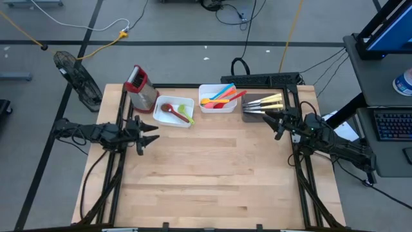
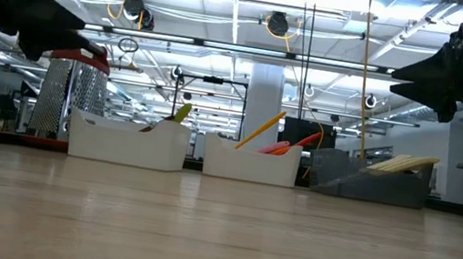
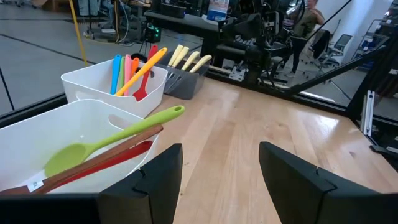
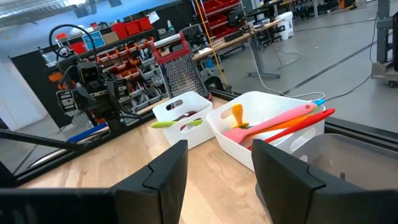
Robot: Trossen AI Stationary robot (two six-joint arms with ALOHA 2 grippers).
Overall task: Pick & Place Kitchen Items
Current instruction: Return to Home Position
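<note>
Utensils (image 1: 222, 96) are shown sorted along the table's far edge: spoons (image 1: 168, 108) in the left white bin (image 1: 164, 120), bright spatulas (image 3: 134, 74) in the right white bin (image 1: 217, 109), pale-handled knives (image 1: 270, 101) in the dark tray (image 1: 254, 115). Light, stiff and smooth, they are judged best pinched mid-handle. The left gripper (image 1: 149, 134) and right gripper (image 1: 278, 122) are held open and empty at the table's sides. Their height above the wood is shown only by the low view; a brown spoon (image 3: 124, 145) is made out by the high view and the left wrist view.
</note>
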